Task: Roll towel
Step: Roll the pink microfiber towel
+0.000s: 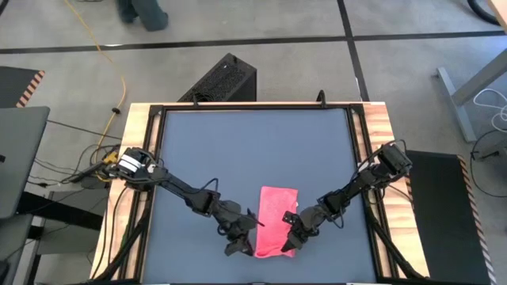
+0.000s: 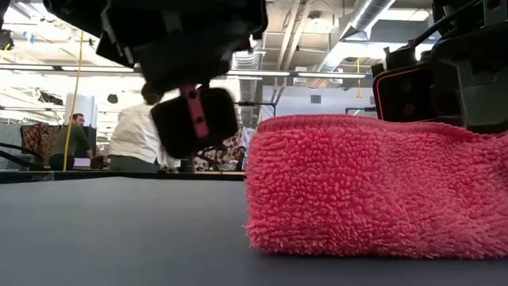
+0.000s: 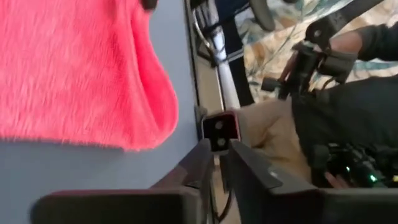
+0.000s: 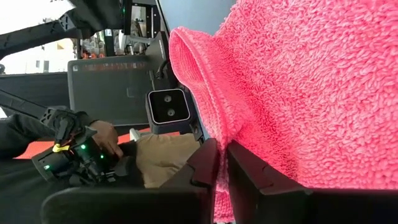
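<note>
Both arms are down at the lower centre of the high view, flanking the towel (image 1: 275, 220), a bright pink cloth lying on the dark grey surface (image 1: 253, 150) as a narrow strip that runs toward the bottom edge of the frame. The left gripper (image 1: 240, 240) sits just beside the strip's lower left, the right gripper (image 1: 295, 236) just beside its lower right. My read is that they have taken this near end because a roll has to start from an edge, one arm on each side so the cloth turns evenly.

In the left wrist view the left arm's fingers (image 3: 239, 168) stand nearly together with a thin gap, and nothing is between them; the towel's rounded edge (image 3: 81, 68) lies apart from them, higher in that frame. In the right wrist view the right arm's fingers (image 4: 245, 168) show the same thin gap, right against the pink pile (image 4: 298, 87). Whether a fold is pinched there I cannot tell.

The low view gives what the overhead cannot: the towel (image 2: 373, 187) stands up thick from the surface, doubled or part rolled rather than flat. The left gripper (image 2: 194, 119) hangs clear of the surface beside it, not touching.

The wrist views and the low view catch the room: a small camera block at the surface's edge (image 4: 168, 106), a person's hand (image 4: 102, 137) on a controller, and people standing in the background (image 2: 139, 135).
</note>
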You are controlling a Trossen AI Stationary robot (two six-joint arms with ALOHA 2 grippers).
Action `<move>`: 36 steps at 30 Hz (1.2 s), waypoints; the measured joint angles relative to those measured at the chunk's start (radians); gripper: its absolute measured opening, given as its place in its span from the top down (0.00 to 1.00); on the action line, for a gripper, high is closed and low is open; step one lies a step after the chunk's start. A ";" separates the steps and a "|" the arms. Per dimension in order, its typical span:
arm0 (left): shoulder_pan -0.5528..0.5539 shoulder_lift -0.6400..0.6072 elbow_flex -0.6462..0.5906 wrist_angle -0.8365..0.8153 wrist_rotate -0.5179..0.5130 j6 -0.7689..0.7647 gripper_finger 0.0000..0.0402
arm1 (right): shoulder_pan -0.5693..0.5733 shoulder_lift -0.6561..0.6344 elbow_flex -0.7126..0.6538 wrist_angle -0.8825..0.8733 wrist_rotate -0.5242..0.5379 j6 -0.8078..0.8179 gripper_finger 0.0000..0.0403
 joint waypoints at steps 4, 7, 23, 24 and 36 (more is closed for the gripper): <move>-0.001 0.000 0.000 -0.005 0.028 -0.014 0.75 | 0.000 0.000 0.000 0.000 0.000 -0.001 0.85; -0.001 0.000 0.000 -0.009 -0.012 -0.012 0.63 | 0.000 0.000 0.000 0.000 0.000 -0.005 0.84; 0.003 -0.023 0.124 -0.412 -0.273 0.670 0.62 | 0.011 -0.001 0.001 -0.010 0.072 0.014 0.84; -0.003 -0.023 0.152 -0.500 -0.303 0.726 0.63 | 0.016 -0.001 0.001 -0.010 0.074 0.019 0.84; -0.076 -0.019 0.214 -0.561 -0.405 0.817 0.62 | 0.043 -0.003 0.004 -0.044 0.080 0.030 0.84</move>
